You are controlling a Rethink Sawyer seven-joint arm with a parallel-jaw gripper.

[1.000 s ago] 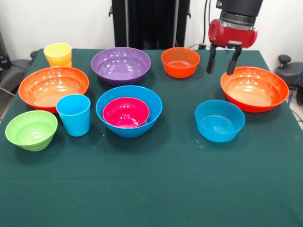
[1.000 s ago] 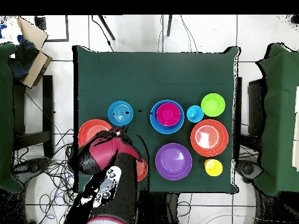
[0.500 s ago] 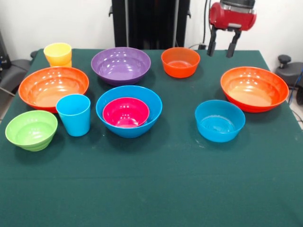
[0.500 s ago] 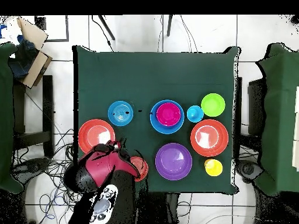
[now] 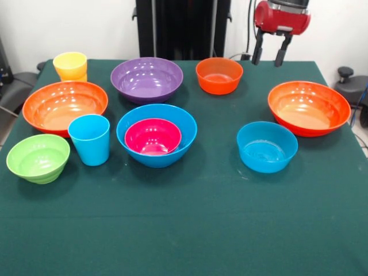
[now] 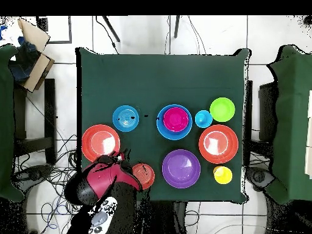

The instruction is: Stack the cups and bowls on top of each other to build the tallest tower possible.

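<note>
My gripper point(image 5: 269, 55) point(image 6: 117, 159) hangs open and empty high above the table's far right corner, between the small orange bowl point(image 5: 219, 75) point(image 6: 144, 175) and a large orange bowl point(image 5: 309, 107) point(image 6: 100, 142). A magenta bowl point(image 5: 152, 136) point(image 6: 175, 119) sits nested inside the large blue bowl point(image 5: 157, 134) point(image 6: 162, 127) at the centre. The medium blue bowl point(image 5: 267, 146) point(image 6: 125, 118) stands alone at right. On the left are the sky blue cup point(image 5: 89, 139) point(image 6: 203, 119), lime green bowl point(image 5: 38, 157) point(image 6: 222, 109), second large orange bowl point(image 5: 65, 106) point(image 6: 218, 144), yellow cup point(image 5: 70, 66) point(image 6: 223, 175) and purple bowl point(image 5: 146, 79) point(image 6: 181, 168).
All the ware rests on a dark green tablecloth point(image 5: 190, 224) point(image 6: 164, 76). A black pedestal column point(image 5: 183, 29) rises behind the table. Chairs point(image 6: 291, 122) flank both sides, and cables lie on the floor near the arm.
The gripper has drawn back from beside the right-hand large orange bowl toward the table's far edge, staying open. The bowls and cups have not moved.
</note>
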